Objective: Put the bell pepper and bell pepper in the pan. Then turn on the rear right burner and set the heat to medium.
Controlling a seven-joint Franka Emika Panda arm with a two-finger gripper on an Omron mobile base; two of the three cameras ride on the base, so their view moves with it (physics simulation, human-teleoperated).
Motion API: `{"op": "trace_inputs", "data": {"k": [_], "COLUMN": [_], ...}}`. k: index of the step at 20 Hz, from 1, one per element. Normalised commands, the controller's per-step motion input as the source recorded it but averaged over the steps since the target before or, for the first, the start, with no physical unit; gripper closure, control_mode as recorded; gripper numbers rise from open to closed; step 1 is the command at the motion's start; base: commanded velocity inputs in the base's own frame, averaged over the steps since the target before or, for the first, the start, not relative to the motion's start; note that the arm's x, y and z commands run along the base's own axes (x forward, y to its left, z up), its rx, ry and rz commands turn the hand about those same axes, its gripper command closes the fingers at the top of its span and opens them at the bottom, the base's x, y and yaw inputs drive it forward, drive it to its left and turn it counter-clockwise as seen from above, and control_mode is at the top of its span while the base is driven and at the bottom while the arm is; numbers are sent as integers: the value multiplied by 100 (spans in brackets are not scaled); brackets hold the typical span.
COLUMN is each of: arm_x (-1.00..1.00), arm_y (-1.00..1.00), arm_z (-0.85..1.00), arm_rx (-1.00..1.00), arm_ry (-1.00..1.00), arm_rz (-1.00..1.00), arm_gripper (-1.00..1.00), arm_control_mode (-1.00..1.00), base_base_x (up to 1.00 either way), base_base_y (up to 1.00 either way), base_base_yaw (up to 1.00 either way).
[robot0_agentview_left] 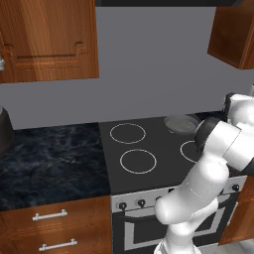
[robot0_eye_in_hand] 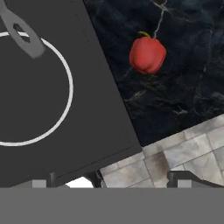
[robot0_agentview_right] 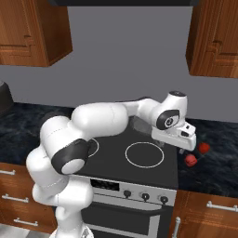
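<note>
Left base view: the shallow grey pan [robot0_agentview_left: 181,123] sits on the rear right burner, ready for loading.

Right base view: the gripper [robot0_agentview_right: 188,145] hangs over the stove edge, just beside two glossy red bell peppers [robot0_agentview_right: 197,154] on dark marbled counter [robot0_agentview_right: 218,160].

Hand view: jaws spread wide, empty; near bell pepper [robot0_eye_in_hand: 147,54] lies ahead, pan handle [robot0_eye_in_hand: 21,33] crossing a white ring.

The pan [robot0_agentview_left: 181,123] sits at the cooktop's [robot0_agentview_left: 149,149] rear right, partly behind the arm. In the hand view its handle [robot0_eye_in_hand: 21,33] is cut off at the top left — only one pepper shows.
</note>
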Motion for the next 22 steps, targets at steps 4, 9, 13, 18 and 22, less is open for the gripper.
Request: {"op": "trace_inputs", "data": {"k": [4,9,13,18,22], "arm_x": [30,22,22,18,16], "arm_y": [-18,-8,-27,-28,-20], "arm_z": [-14,-12,-14,-17,-20], "arm_rx": [2,0,0,0,1], "arm_ry": [0,0,0,-1,0], "arm_rz": [-4,0,3,3,4], "arm_gripper": [-100,-100,-100,-100,-100], "arm_control_mode": [-100,-100,-100,-100,-100], "base_base_x": [0,0,0,0,0], "base_base_y": [0,0,0,0,0], "base_base_yaw": [0,0,0,0,0]}}
